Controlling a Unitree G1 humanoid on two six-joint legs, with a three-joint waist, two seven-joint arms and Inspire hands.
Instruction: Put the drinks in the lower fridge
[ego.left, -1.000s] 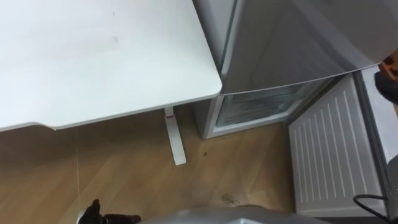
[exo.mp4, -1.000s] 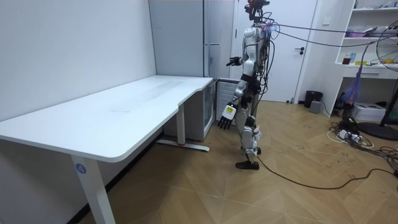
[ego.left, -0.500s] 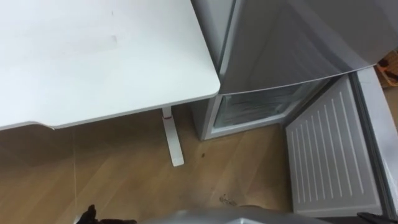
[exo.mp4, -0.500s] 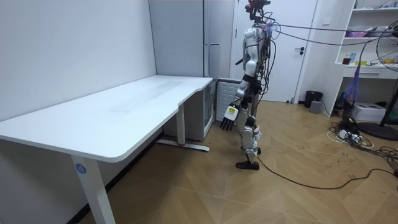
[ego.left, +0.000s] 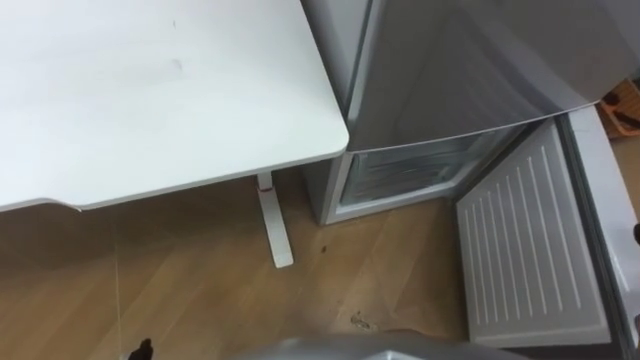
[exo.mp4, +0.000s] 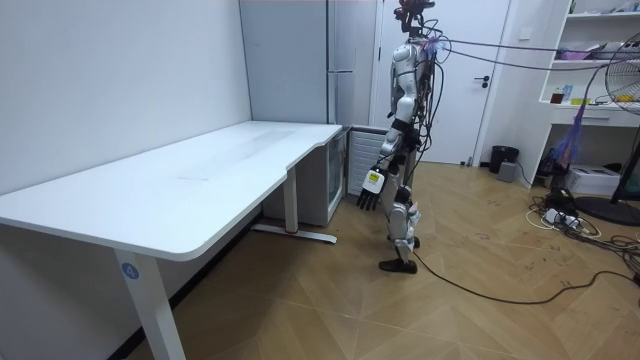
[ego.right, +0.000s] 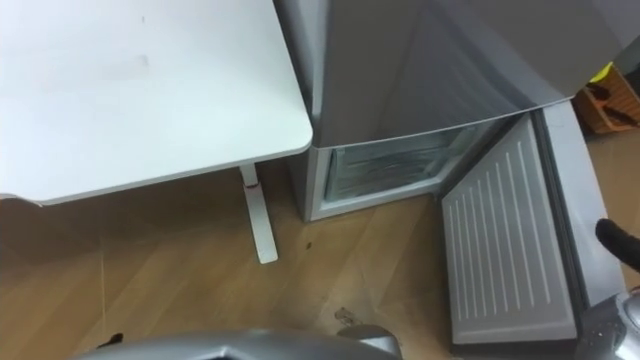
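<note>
The grey fridge (ego.left: 450, 70) stands right of the table, with its lower compartment (ego.left: 410, 175) open. Pale shelves show inside it. The lower door (ego.left: 530, 250) is swung out to the right, its ribbed white inner side facing left. In the room view I stand upright on the wooden floor, just in front of that open door (exo.mp4: 340, 160). My left hand (exo.mp4: 370, 190) hangs at my side with straight, relaxed fingers and holds nothing. Its tip also shows (ego.left: 140, 348) in the left eye view. A dark finger of my right hand (ego.right: 615, 240) pokes in beside the door's outer edge.
A white table (ego.left: 150, 90) fills the left, with its leg (ego.left: 272, 220) standing close to the fridge's corner. An orange thing (ego.right: 605, 100) lies on the floor past the fridge. In the room view, cables (exo.mp4: 570, 225) and a fan stand (exo.mp4: 620, 205) are behind me.
My right hand has come down from beside the fridge's upper door to low at the right edge. My left hand has sunk towards the bottom edge. The eye view has shifted slightly.
</note>
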